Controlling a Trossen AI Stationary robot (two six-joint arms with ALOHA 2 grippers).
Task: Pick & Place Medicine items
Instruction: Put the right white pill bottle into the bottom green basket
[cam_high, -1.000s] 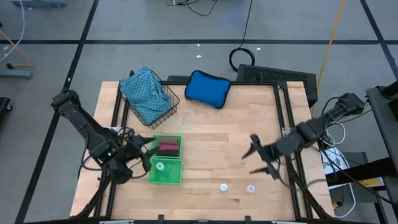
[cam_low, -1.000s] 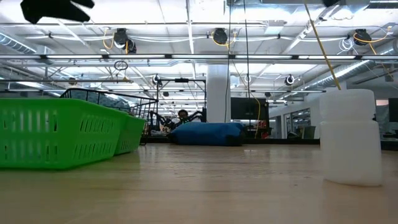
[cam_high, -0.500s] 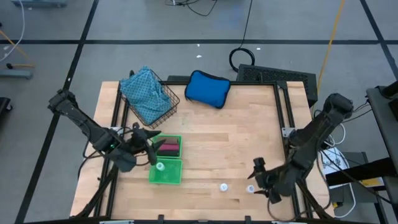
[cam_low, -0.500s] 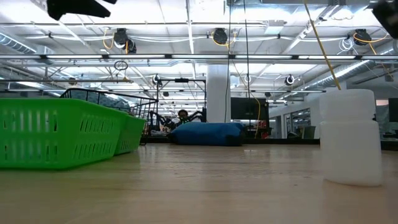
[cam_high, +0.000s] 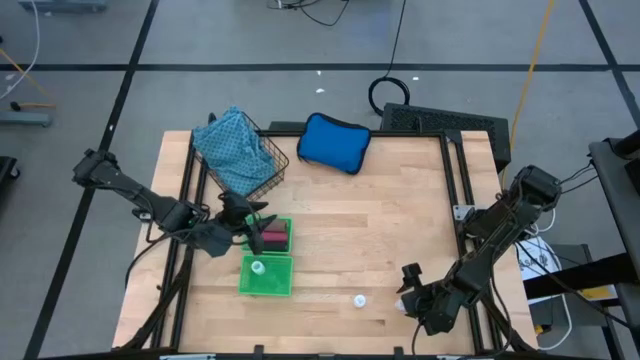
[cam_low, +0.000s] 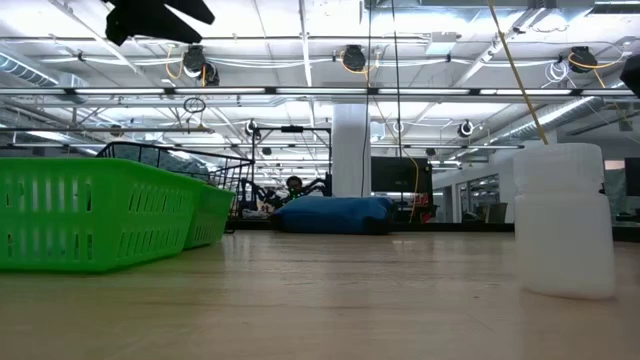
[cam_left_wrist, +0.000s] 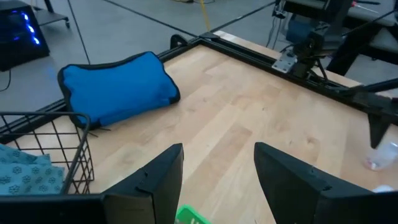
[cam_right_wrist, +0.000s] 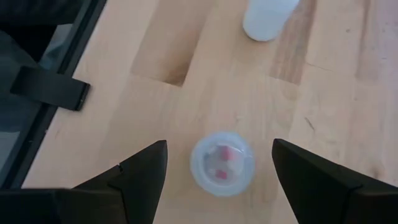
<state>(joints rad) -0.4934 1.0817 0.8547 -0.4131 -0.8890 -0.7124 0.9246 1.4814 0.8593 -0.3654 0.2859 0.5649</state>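
1. The left gripper (cam_high: 252, 222) hangs spread and empty above the green baskets (cam_high: 267, 257), at about nine o'clock on the table (cam_high: 380, 230).
2. One white bottle (cam_high: 359, 299) stands at six o'clock; another bottle (cam_right_wrist: 222, 163) sits directly under the right gripper (cam_right_wrist: 217, 168).
3. It looks light, rigid and smooth, likely to tip; pinching its round sides seems best.
4. The right gripper's fingers (cam_right_wrist: 134, 174) straddle it wide apart, touching nothing.
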